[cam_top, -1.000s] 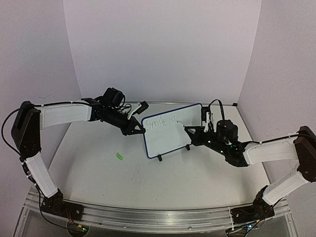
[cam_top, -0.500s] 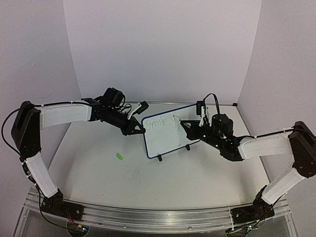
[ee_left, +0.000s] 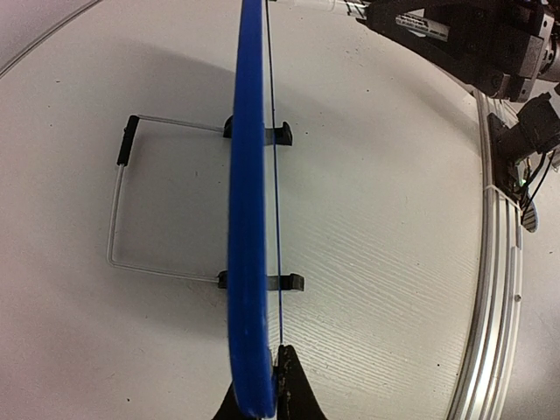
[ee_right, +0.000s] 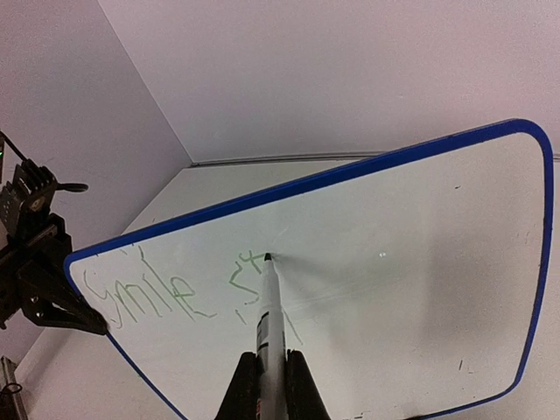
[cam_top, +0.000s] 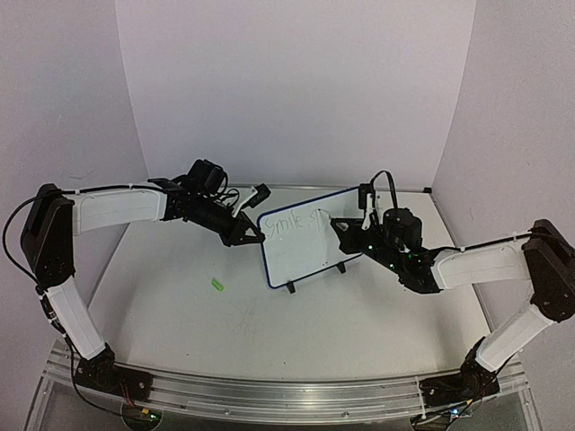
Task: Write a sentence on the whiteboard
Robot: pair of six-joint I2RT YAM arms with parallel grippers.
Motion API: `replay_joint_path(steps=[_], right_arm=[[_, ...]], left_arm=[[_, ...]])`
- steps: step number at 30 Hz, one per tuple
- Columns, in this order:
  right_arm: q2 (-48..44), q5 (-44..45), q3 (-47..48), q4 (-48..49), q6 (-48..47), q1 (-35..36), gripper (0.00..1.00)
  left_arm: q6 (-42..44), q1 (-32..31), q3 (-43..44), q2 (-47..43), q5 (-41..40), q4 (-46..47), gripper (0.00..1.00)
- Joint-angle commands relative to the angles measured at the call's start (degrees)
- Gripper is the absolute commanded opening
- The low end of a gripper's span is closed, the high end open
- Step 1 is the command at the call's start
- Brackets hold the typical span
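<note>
The whiteboard [cam_top: 301, 256] stands tilted on its black feet at mid-table, blue-framed. My left gripper [cam_top: 254, 236] is shut on its upper left edge; the left wrist view shows the blue frame [ee_left: 248, 219] edge-on, pinched between the jaws of the left gripper [ee_left: 267, 394]. My right gripper [ee_right: 269, 360] is shut on a white marker pen [ee_right: 271, 302], whose tip touches the whiteboard [ee_right: 420, 262]. The sentence [ee_right: 144, 293] reads "Smile" in thin green strokes, with the first strokes of another word beside the pen tip. From above, the right gripper [cam_top: 340, 230] sits at the board's face.
A small green cap [cam_top: 216, 285] lies on the table left of the board. A wire stand [ee_left: 118, 210] props the board from behind. The metal rail [cam_top: 287, 395] runs along the near edge; white walls enclose the back and sides.
My right gripper has moved slightly up and left with the marker, staying at the spot after "Smile". The left arm and the board have stayed still.
</note>
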Motion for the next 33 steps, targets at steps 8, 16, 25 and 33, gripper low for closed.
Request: replay_joint_path(steps=[8, 16, 25, 33], right_arm=[[0.3, 1.5, -0.3, 0.1, 0.9, 0.0, 0.0], [1.4, -1.7, -0.8, 0.0, 1.8, 0.0, 0.0], [1.6, -2.8, -1.5, 0.6, 2.2, 0.1, 0.0], [-4.6, -0.5, -4.4, 1.0, 1.7, 0.1, 0.0]], left_arm=[[2.0, -0.5, 0.8, 1.0, -3.3, -4.1, 0.0], [2.0, -0.5, 0.9, 0.9, -3.3, -4.1, 0.0], [2.0, -0.5, 1.0, 1.1, -3.2, -4.1, 0.0], [2.0, -0.5, 0.9, 1.1, -3.3, -4.1, 0.0]])
